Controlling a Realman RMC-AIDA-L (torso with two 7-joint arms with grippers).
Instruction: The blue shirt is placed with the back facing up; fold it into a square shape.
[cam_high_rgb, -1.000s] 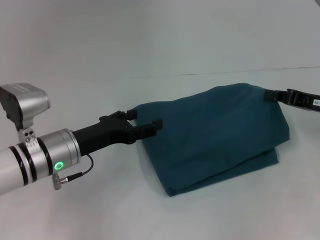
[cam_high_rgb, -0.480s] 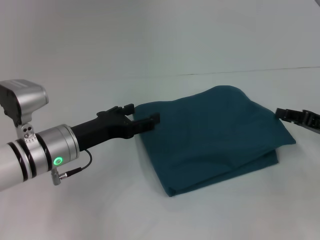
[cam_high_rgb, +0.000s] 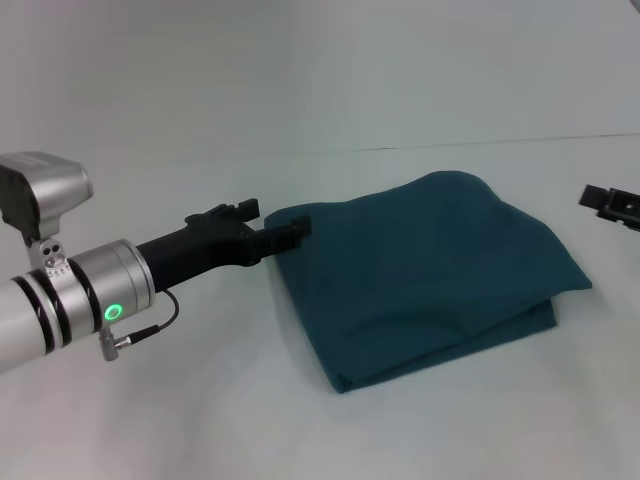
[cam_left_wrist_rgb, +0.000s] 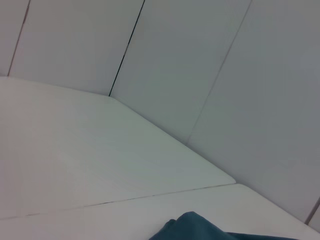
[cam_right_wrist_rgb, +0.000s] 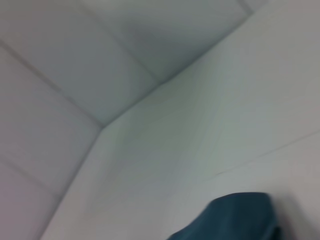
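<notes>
Blue shirt (cam_high_rgb: 430, 275): lying folded into a rough, layered block on the white table (cam_high_rgb: 200, 420), towards the right of the middle; only plain fabric shows, no lettering visible.
Shirt edges: the near edge shows stacked layers; the far right corner humps up a little.
Left gripper (cam_high_rgb: 268, 222): reaching in from the left, its two black fingers spread apart, nothing between them; the lower fingertip sits at the shirt's far-left corner, and I cannot tell whether it touches the cloth.
Right gripper (cam_high_rgb: 608, 204): only a black tip shows at the right edge, apart from the shirt; the rest is cut off, so whether it is open or closed cannot be told.
Left wrist view: just a small hump of the shirt (cam_left_wrist_rgb: 200, 229) at the frame's edge, with table and wall panels behind; no fingers visible.
Right wrist view: blurred; a corner of the shirt (cam_right_wrist_rgb: 235, 217) and the table, nothing sharper.
</notes>
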